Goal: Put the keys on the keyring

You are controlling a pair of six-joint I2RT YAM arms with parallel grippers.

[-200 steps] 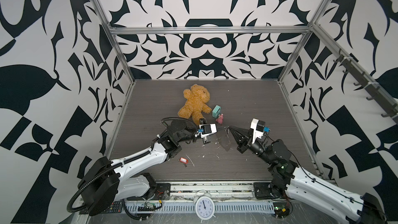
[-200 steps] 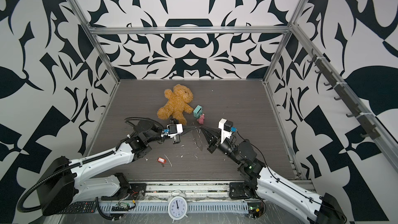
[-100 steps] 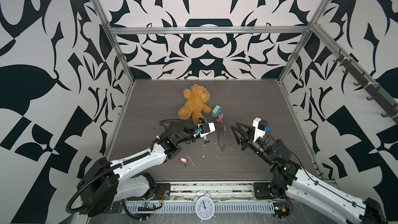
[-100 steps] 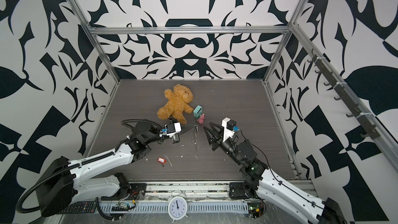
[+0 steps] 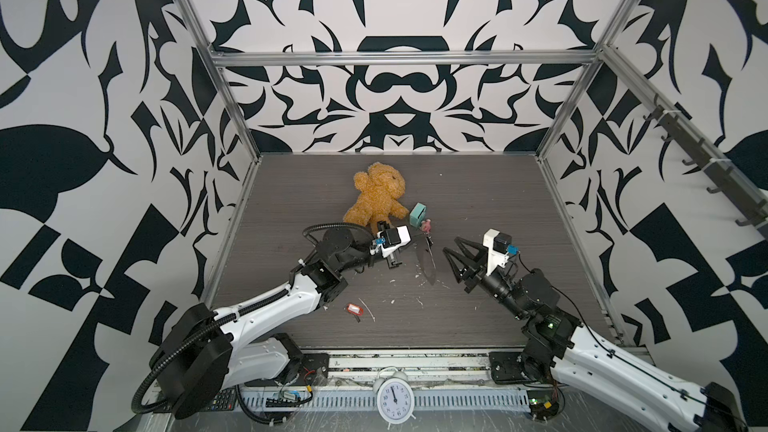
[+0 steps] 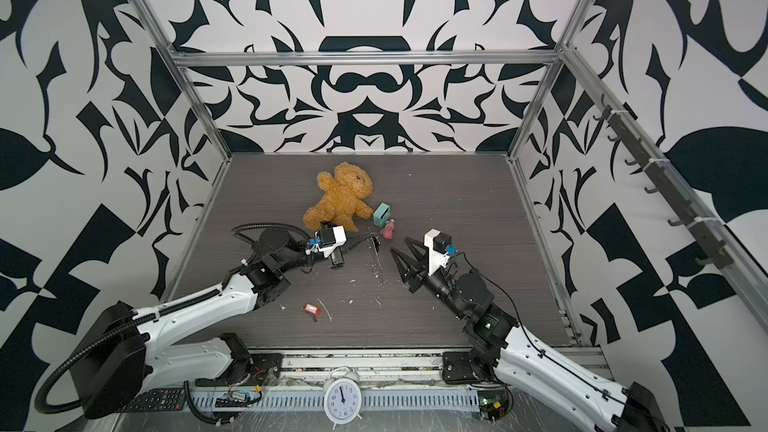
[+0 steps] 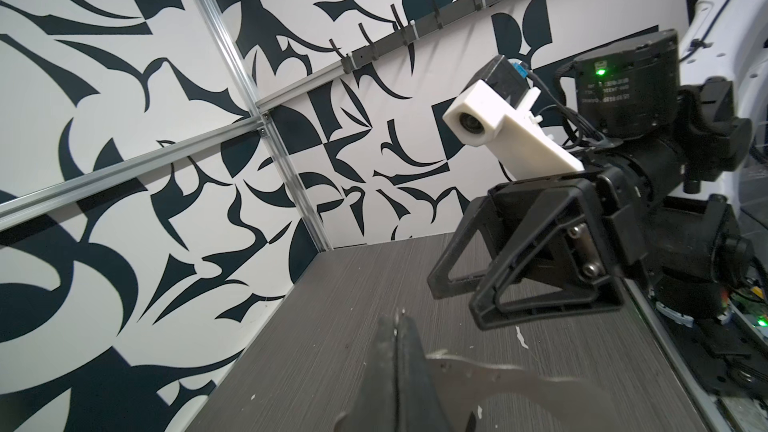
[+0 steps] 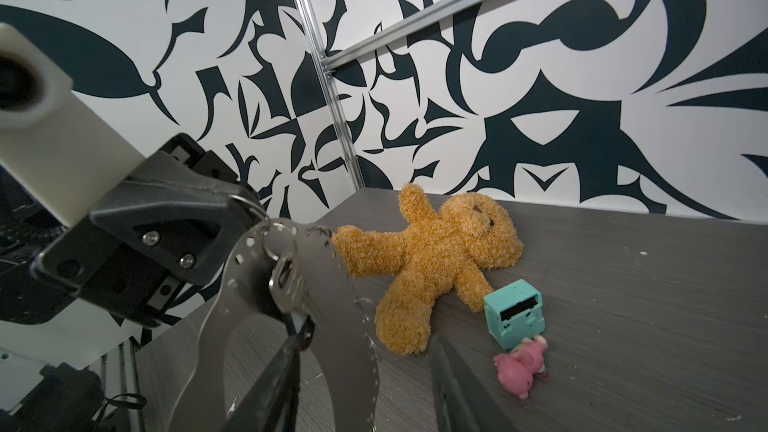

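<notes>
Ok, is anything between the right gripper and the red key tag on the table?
Yes, probably: the keyring strap hanging from the left gripper looks to cross the straight line from the open right gripper to the red tag. Past it, only bare table with white scraps.

Tan teddy bear [image 5: 378, 195] toward my desk's far edge, teal box [image 5: 418, 214] and pink pig toy [image 5: 425, 225] just beside it, white alarm clock [image 5: 394, 393] beyond near edge.

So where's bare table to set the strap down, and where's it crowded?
Bare: back right, between the teal box and the right wall; back left, between the teddy bear and the left wall; front, right of the red tag. Crowded: centre, around the strap and pink toy.
</notes>
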